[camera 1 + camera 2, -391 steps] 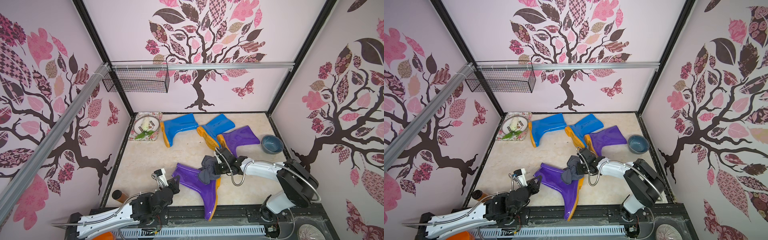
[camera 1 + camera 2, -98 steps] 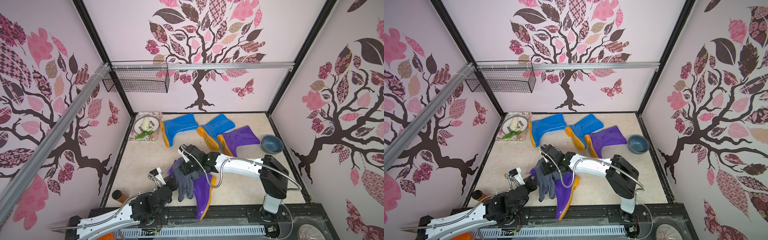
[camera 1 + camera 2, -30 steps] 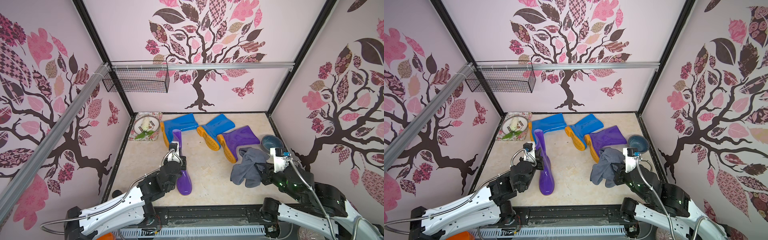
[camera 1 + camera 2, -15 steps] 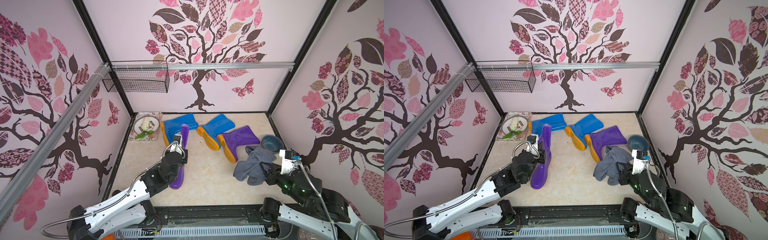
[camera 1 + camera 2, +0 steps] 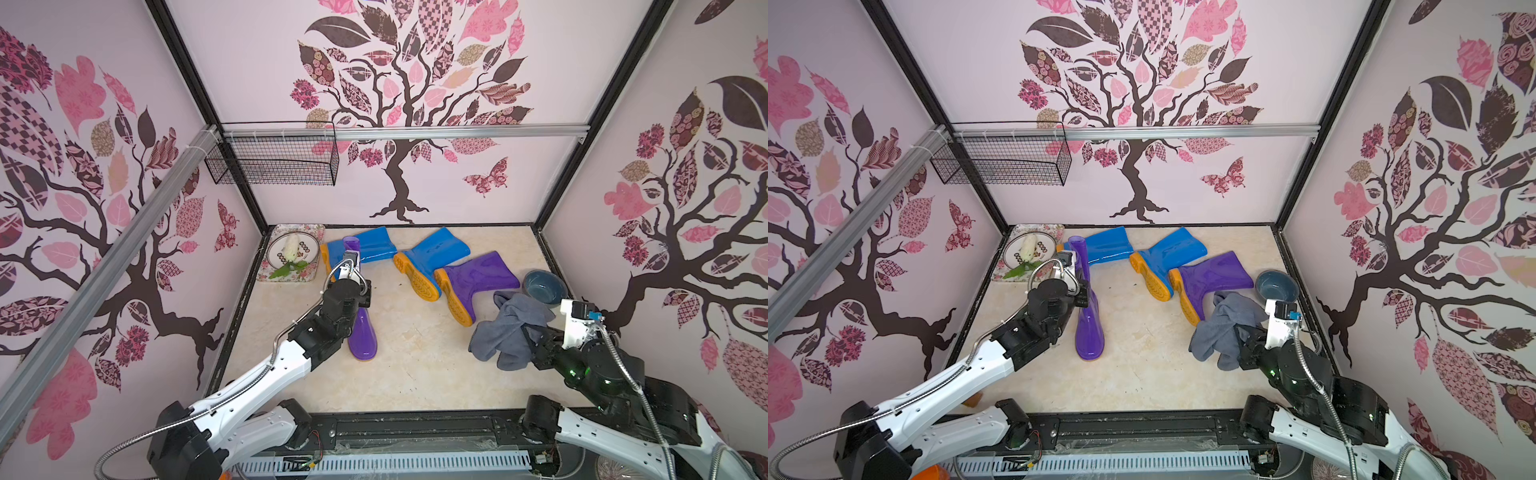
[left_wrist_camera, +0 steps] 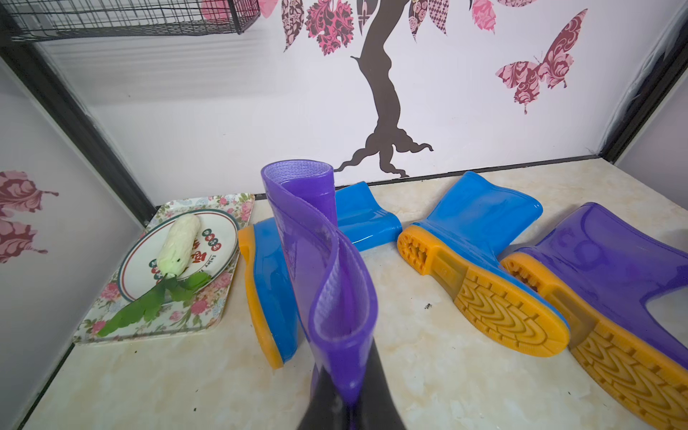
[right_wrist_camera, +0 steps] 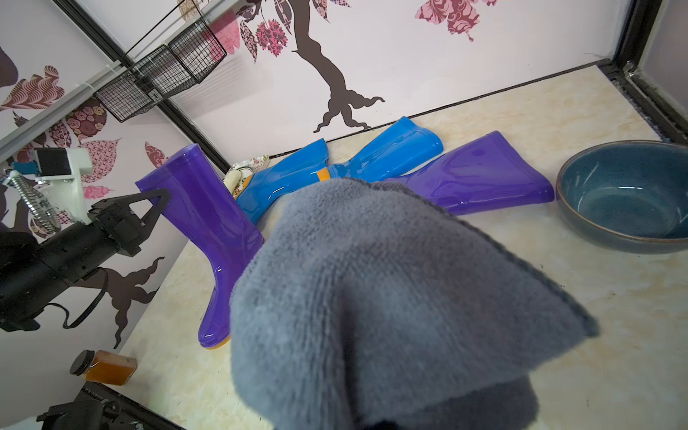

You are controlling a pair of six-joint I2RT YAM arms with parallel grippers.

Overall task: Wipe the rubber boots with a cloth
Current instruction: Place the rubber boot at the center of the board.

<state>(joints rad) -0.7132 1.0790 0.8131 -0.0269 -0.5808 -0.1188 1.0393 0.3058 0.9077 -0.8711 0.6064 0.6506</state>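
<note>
My left fingers (image 7: 158,197) pinch shut on the shaft rim of a glossy purple rubber boot (image 5: 362,332), which stands upright near the worktop's (image 5: 415,374) left edge. My right fingers (image 5: 530,338), mostly buried, seem clamped on the soft grey-blue terry cloth (image 5: 505,328) near the right edge. One bright blue rubber boot (image 5: 370,247), its blue twin (image 5: 434,255) and a second purple boot (image 5: 478,282) lie sideways along the back edge.
</note>
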